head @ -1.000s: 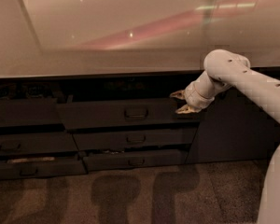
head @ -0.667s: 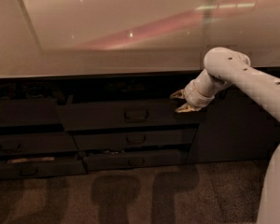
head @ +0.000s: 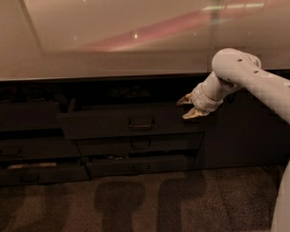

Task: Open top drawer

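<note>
The top drawer (head: 111, 124) is the widest dark front under the counter, with a small loop handle (head: 141, 123) at its centre. It stands pulled out a little, its front proud of the drawers below. My gripper (head: 186, 107) is at the drawer's right end, near its top edge, well right of the handle. Its two pale fingers are shut on the top edge of the drawer front. My white arm comes in from the right.
A wide pale countertop (head: 135, 42) overhangs the drawers. Two narrower drawers (head: 140, 143) sit below the top one, the lower one (head: 140, 166) slightly out. More drawers (head: 24, 151) are at the left. A dark cabinet door (head: 246, 129) is behind my arm. Speckled floor (head: 135, 202) lies below.
</note>
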Controlling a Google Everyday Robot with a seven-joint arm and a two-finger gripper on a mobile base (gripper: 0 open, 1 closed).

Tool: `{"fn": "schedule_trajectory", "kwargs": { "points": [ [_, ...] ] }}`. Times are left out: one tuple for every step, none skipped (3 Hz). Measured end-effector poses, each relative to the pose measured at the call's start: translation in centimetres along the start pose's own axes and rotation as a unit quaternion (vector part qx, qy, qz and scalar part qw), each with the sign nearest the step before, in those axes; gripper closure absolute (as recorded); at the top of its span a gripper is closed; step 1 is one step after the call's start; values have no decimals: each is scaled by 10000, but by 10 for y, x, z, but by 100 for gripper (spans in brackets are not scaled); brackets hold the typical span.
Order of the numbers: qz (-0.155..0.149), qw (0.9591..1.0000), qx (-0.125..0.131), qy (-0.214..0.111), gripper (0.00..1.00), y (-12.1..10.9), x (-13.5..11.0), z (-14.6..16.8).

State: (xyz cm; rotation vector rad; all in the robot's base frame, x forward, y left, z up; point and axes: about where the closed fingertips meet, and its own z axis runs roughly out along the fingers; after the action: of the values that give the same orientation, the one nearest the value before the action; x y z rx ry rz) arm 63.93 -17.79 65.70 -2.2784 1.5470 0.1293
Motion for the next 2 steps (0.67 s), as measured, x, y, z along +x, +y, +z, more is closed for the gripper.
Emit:
{"fn": "schedule_trajectory", "kwargs": {
  "points": [
    [0,10000,-1,0,100,-1,-1,-3],
    [-5,10000,-38,-12,100,5,-4,-2]
  ]
}}
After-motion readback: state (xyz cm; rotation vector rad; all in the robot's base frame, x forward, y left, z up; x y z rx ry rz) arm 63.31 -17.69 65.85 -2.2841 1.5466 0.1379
